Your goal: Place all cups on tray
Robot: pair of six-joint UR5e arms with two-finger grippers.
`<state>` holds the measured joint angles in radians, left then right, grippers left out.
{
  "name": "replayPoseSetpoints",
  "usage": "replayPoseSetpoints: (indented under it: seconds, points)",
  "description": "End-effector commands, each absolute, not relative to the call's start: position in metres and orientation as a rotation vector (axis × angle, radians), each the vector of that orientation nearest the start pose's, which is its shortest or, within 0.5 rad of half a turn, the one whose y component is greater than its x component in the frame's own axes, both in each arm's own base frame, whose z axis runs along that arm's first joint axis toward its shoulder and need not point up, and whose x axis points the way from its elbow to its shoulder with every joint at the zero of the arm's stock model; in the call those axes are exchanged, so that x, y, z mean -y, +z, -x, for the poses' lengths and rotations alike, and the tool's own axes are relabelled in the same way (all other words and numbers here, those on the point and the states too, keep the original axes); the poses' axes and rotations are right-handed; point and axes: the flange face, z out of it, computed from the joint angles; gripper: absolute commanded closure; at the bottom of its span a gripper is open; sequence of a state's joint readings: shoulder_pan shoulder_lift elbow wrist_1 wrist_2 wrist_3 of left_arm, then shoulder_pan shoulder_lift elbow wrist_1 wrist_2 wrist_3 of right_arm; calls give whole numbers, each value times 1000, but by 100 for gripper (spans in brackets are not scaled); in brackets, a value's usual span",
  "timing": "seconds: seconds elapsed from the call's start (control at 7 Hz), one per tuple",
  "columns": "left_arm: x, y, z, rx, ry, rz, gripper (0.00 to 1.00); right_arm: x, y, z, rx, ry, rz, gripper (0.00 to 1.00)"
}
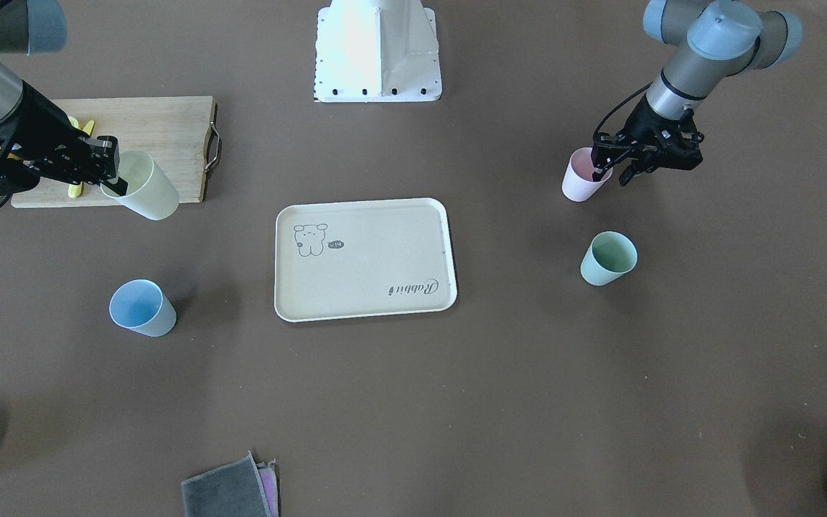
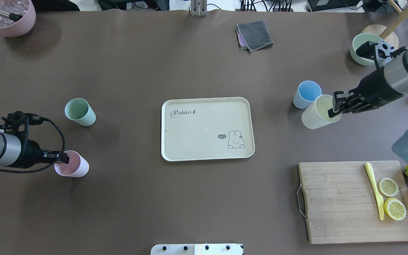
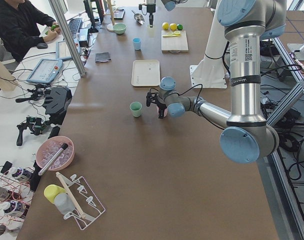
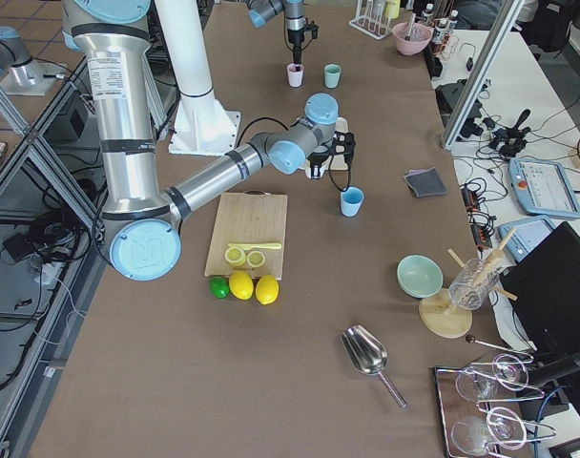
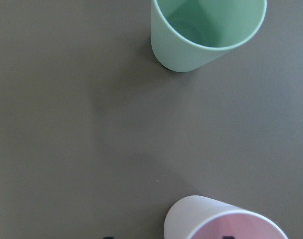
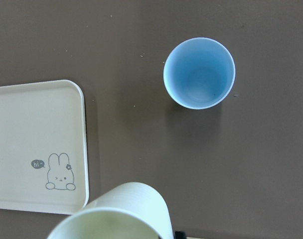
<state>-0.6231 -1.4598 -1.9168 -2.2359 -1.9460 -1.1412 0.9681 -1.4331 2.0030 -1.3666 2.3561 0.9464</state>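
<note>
Yellow cup [image 2: 317, 115], rim-pinched by clenched right fingers [image 2: 332, 112], hangs tilted and may slip; released left fingers [image 2: 63, 160] straddling pink cup [image 2: 76, 170] could topple it.

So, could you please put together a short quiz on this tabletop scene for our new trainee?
1. True or false: the tray already holds at least one cup.
2. Which colour of cup does the right end effector grip by the rim? A) pale yellow B) light blue C) mint green
3. Fill in: the open left end effector straddles the rim of the ____ cup.
Key: 1 false, the tray is bare; 2 A, the pale yellow cup; 3 pink, the pink cup.
</note>
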Motion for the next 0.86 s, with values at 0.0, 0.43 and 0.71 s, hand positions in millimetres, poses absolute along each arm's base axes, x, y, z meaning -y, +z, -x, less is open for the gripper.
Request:
replayPoseSetpoints:
  seconds: [0.0, 0.43, 0.71]
  points:
    - [351, 467, -325, -970, -25, -147, 100, 459, 332, 251, 1032, -2, -1, 100]
    - [358, 402, -320, -1018, -51, -108, 100, 450, 307, 290, 1042, -13, 8, 100]
    - [398, 319, -367, -1002, -136, -68, 100, 436, 289, 349, 999, -53, -12, 100]
